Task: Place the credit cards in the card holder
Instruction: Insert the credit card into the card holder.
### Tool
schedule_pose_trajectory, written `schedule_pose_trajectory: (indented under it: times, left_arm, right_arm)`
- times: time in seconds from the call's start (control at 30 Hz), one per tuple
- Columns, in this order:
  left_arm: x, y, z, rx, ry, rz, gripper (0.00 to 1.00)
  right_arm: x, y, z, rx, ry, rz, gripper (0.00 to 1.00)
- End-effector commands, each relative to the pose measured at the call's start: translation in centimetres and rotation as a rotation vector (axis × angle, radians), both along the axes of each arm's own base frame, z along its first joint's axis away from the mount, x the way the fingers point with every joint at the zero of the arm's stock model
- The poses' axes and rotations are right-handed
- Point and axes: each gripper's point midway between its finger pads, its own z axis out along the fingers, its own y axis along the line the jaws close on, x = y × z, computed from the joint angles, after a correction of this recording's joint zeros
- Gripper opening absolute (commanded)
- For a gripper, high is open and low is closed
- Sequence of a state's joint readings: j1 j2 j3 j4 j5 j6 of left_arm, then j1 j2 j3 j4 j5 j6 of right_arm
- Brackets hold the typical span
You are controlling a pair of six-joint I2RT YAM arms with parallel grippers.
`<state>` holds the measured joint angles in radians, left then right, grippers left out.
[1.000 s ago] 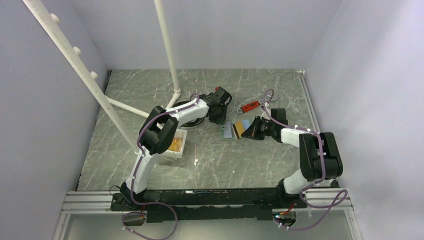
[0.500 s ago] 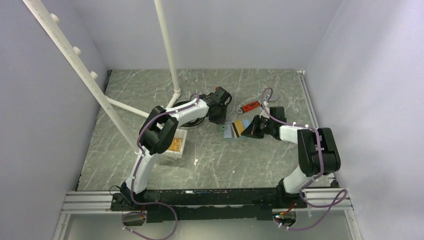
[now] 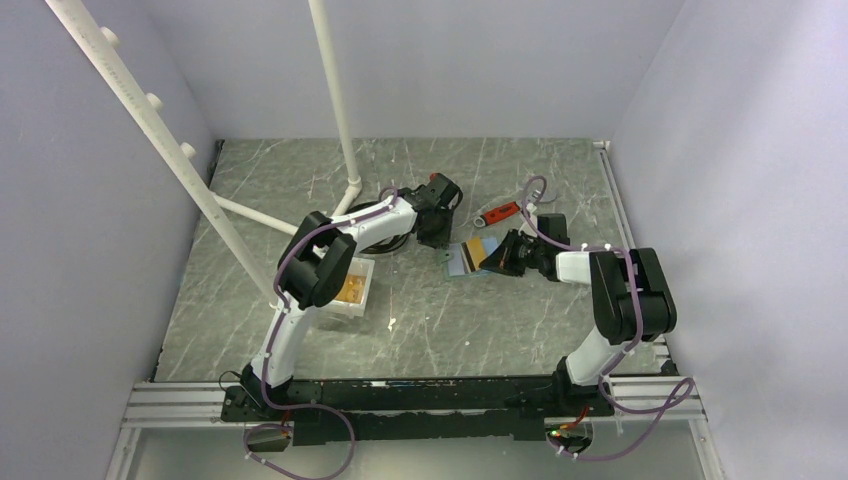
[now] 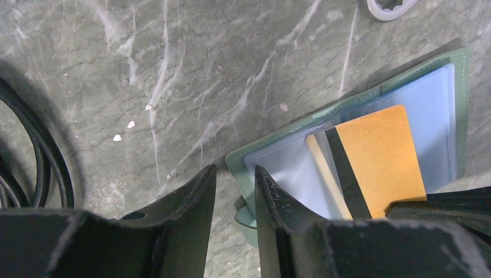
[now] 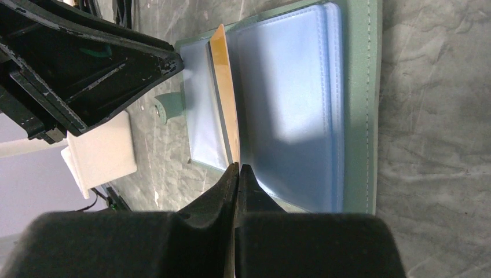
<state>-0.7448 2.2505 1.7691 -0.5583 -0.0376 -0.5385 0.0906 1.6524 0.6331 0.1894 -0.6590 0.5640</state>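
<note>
The card holder lies open on the counter near its middle, its pale blue pockets facing up inside a grey-green border. An orange card with a dark stripe sits partly in a pocket near the fold, its outer end sticking out towards the right arm. The right fingers are pressed together on that end, pinching the card edge-on. At the holder's other side the left fingers stand a little apart, their tips at the holder's corner. I cannot tell whether they press on it. Just beyond the holder lies a red-handled wrench. Well to the left, beside the left arm, a white tray holds more orange cards. A black cable curls on the counter near the left fingers.
</note>
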Motion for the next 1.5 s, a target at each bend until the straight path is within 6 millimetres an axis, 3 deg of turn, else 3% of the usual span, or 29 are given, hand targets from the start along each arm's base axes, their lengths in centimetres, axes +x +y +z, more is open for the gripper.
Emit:
schedule_pose_trajectory:
  times: [0.0,0.1,0.2,0.27,0.4,0.57,0.73,0.97,1.23,1.47]
  left_arm:
    - [-4.4,2.8,-5.0,0.133,0.179,-0.023,0.36]
    - [-4.4,2.8,-4.8,0.127,0.176,-0.020,0.36]
    - [-4.4,2.5,-3.8,0.102,0.172,-0.010,0.38]
    - [-4.2,2.2,-2.4,0.051,0.157,-0.003,0.41]
    - [-3.4,2.8,0.2,-0.049,0.136,0.033,0.59]
    - [-3.9,3.6,1.5,-0.097,0.151,0.037,0.64]
    - [-5.7,2.5,1.1,-0.164,0.218,0.013,0.60]
    - [-7.9,2.1,-1.2,-0.118,0.269,-0.002,0.43]
    - [-7.8,2.4,-2.7,-0.072,0.272,0.003,0.40]
    - [-7.3,1.8,-3.0,-0.077,0.273,-0.008,0.38]
  right_arm:
    - [0.5,0.4,-0.3,0.018,-0.035,-0.026,0.00]
    - [-0.1,1.0,-0.2,0.071,-0.034,-0.022,0.00]
    - [-1.0,1.1,-0.5,0.078,-0.011,-0.003,0.11]
    - [-1.0,-0.3,-1.2,-0.034,-0.017,-0.017,0.17]
    - [-0.4,-1.9,0.6,-0.150,-0.075,-0.039,0.33]
    - [-0.4,-3.4,1.4,-0.249,-0.070,-0.057,0.41]
    - [0.2,-3.2,2.4,-0.244,-0.095,-0.044,0.43]
    - [2.9,-1.9,3.0,-0.183,-0.137,-0.024,0.42]
    - [4.2,-1.1,1.6,-0.138,-0.109,-0.015,0.42]
    - [3.1,0.8,1.7,-0.069,-0.119,0.060,0.40]
